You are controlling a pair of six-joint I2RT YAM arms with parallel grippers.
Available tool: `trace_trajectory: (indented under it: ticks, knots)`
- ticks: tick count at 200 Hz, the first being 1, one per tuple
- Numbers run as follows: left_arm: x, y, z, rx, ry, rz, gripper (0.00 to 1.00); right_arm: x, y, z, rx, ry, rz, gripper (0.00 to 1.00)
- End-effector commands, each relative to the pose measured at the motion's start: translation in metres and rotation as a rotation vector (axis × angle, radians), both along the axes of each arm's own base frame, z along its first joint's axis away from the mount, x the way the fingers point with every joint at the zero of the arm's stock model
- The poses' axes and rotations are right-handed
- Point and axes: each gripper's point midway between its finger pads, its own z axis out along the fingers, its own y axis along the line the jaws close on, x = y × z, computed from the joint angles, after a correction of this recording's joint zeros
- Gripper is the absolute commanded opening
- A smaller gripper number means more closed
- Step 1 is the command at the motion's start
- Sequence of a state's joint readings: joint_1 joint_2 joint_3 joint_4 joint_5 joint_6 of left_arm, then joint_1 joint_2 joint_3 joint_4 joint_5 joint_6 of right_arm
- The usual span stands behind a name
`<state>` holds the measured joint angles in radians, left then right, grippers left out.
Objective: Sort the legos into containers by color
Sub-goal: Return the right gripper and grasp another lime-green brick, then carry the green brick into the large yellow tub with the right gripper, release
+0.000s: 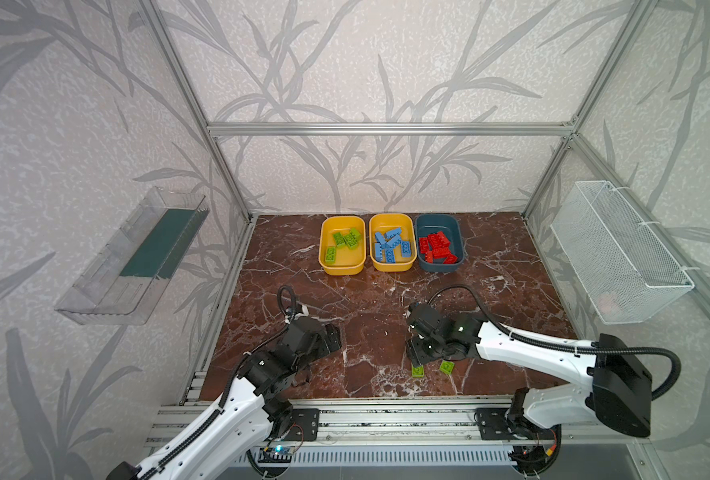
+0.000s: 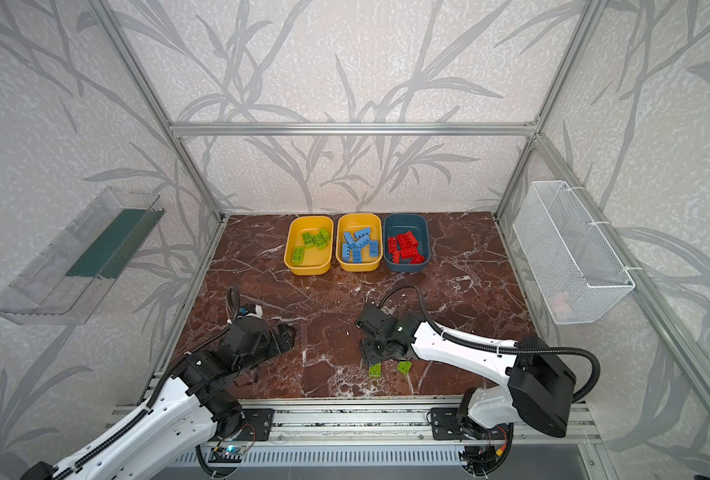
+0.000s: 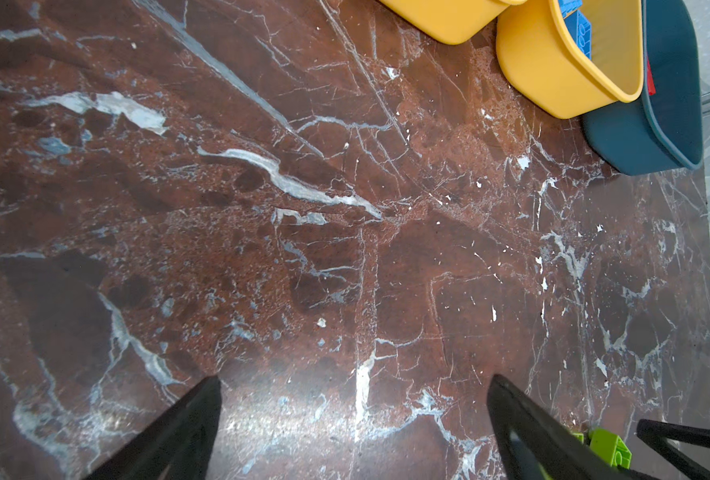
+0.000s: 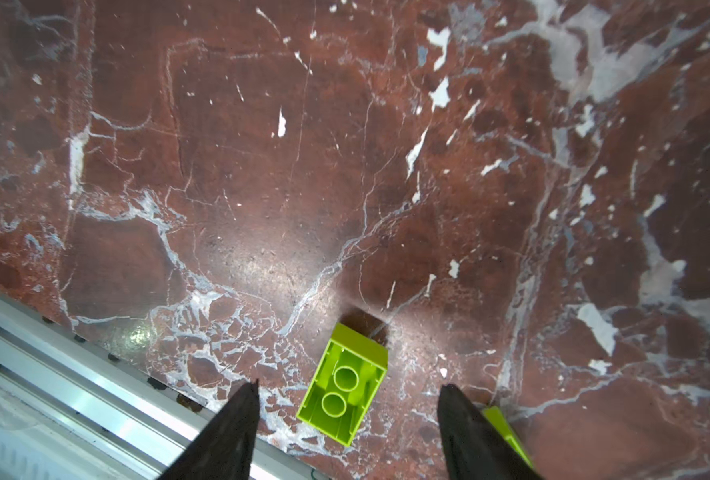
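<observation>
Two lime green legos lie on the marble near the front edge. One [image 1: 418, 370] [image 4: 345, 386] lies studs down, hollow side up. It sits below the fingers of my right gripper [image 1: 416, 360] [image 4: 349, 384], which is open. The other green lego [image 1: 447, 366] [image 4: 507, 432] lies just outside one finger. My left gripper [image 3: 356, 377] [image 1: 305, 375] hangs open over bare marble. At the back stand the containers: a yellow tub [image 1: 342, 272] with green legos, a yellow tub [image 1: 392, 268] with blue legos, and a dark blue tub [image 1: 442, 269] with red legos.
A clear plastic tray [image 1: 137, 257] hangs on the left wall and a white wire basket [image 1: 619, 257] on the right wall. An aluminium rail [image 1: 345, 409] [image 4: 74, 374] runs along the front edge, close to the green legos.
</observation>
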<state>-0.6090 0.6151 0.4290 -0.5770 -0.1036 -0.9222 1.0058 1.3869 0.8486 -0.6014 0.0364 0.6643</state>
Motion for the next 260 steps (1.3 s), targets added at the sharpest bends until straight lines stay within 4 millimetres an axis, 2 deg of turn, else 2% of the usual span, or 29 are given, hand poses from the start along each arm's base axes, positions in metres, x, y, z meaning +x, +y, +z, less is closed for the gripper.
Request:
trace_trajectory:
  ticks: [1,39,60,95,163,188,213,235,260]
  knots:
    - [-0.007,0.008,-0.006,0.018,0.018,0.025,0.99,-0.017,-0.007,-0.018,-0.046,0.040,-0.033,0.66]
    - [-0.007,0.007,-0.011,0.020,0.017,0.017,0.99,-0.029,0.000,-0.028,-0.056,0.068,-0.036,0.62]
    - [-0.006,0.007,-0.011,0.027,0.014,0.009,0.99,-0.035,0.000,-0.040,-0.090,0.102,-0.051,0.60]
    - [-0.008,0.011,-0.010,0.044,0.009,0.008,0.99,-0.039,-0.005,-0.056,-0.134,0.133,-0.077,0.48]
    - [-0.010,0.022,-0.013,0.049,-0.032,0.047,0.99,-0.042,0.009,-0.067,-0.120,0.185,-0.067,0.27]
    - [-0.011,0.026,-0.012,0.053,-0.047,0.057,0.99,-0.037,0.015,-0.057,-0.107,0.163,-0.055,0.24]
    - [-0.010,0.026,-0.010,0.058,-0.050,0.056,0.99,-0.024,0.030,-0.033,-0.069,0.103,-0.022,0.24]
    - [-0.008,0.024,-0.011,0.071,-0.045,0.047,0.99,0.000,0.051,-0.008,-0.039,0.041,0.024,0.24]
    - [-0.003,0.020,-0.013,0.088,-0.030,0.033,0.99,0.038,0.084,0.024,0.022,-0.025,0.091,0.24]
